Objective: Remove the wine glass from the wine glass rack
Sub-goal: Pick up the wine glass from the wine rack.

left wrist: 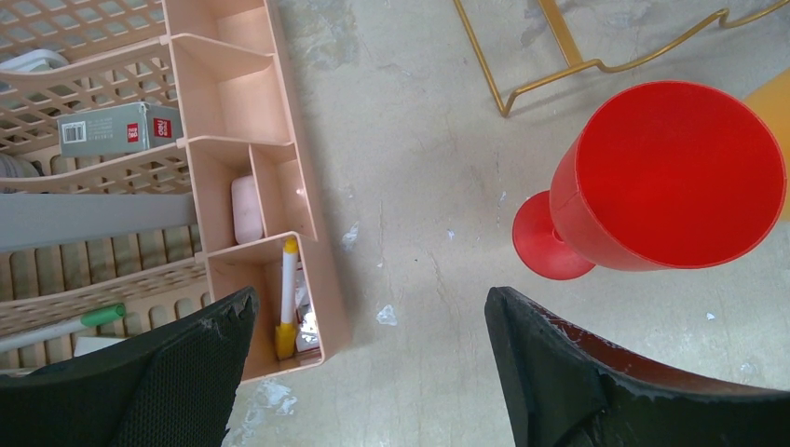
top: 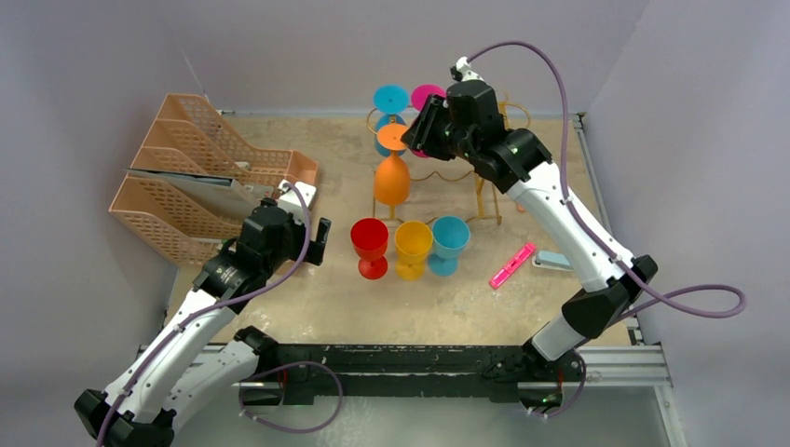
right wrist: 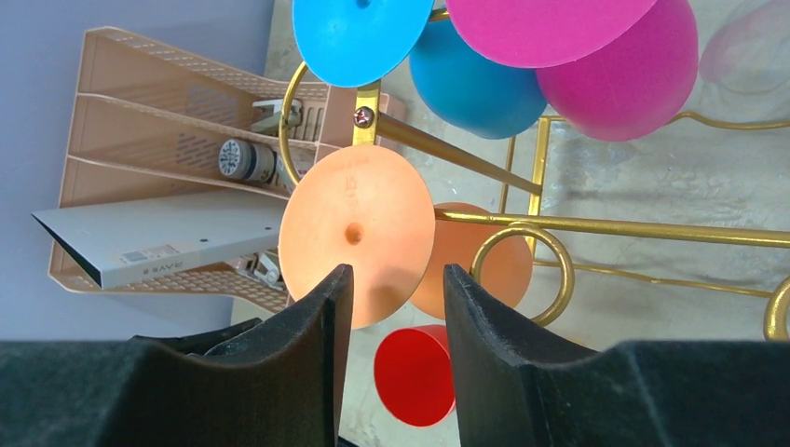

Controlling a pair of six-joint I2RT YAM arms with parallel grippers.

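Observation:
An orange wine glass [top: 392,182] hangs upside down from the gold wire wine glass rack [top: 484,199], its round foot [right wrist: 359,219] resting on the top loops. My right gripper [top: 419,130] hovers at that foot, and in the right wrist view the right gripper [right wrist: 398,272] shows a narrow gap between its fingers. The foot's lower edge sits just beyond the fingertips, with nothing clamped. The gold rail [right wrist: 606,226] runs to the right. My left gripper [left wrist: 373,303] is wide open and empty above the table, left of a standing red glass [left wrist: 671,177].
Blue [top: 391,98] and pink [top: 427,96] glasses also hang on the rack. Red [top: 370,244], yellow [top: 413,247] and blue [top: 449,242] glasses stand in front of it. Peach mesh trays [top: 186,177] fill the left; a pink bar [top: 513,265] lies at the right.

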